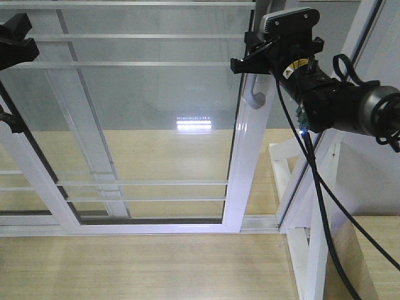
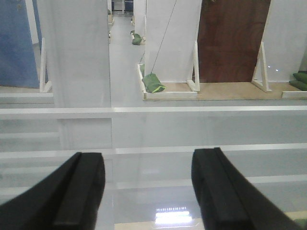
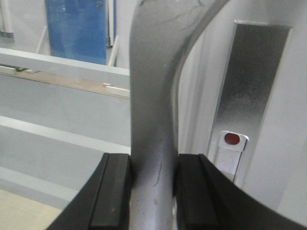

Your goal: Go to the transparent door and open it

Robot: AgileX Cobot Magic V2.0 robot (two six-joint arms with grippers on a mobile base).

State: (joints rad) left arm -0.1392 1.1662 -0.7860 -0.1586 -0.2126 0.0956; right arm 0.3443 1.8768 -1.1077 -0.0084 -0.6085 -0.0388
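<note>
The transparent door (image 1: 156,125) is a clear glass panel in a white frame with thin paired white bars. Its curved grey pull handle (image 1: 255,97) sits on the right stile. My right gripper (image 1: 253,62) is up at the handle. In the right wrist view my right gripper (image 3: 152,191) has both black pads pressed against the grey handle (image 3: 153,96), one on each side. My left gripper (image 1: 12,44) is at the upper left, close to the glass. In the left wrist view my left gripper (image 2: 147,191) is open and empty, facing the door's bars (image 2: 153,111).
A second barred glass panel (image 1: 81,156) lies behind the door at the left. A white post with a brace (image 1: 312,206) stands right of the door. A steel lock plate with a red dot (image 3: 232,139) is beside the handle. Wooden floor (image 1: 144,262) lies in front.
</note>
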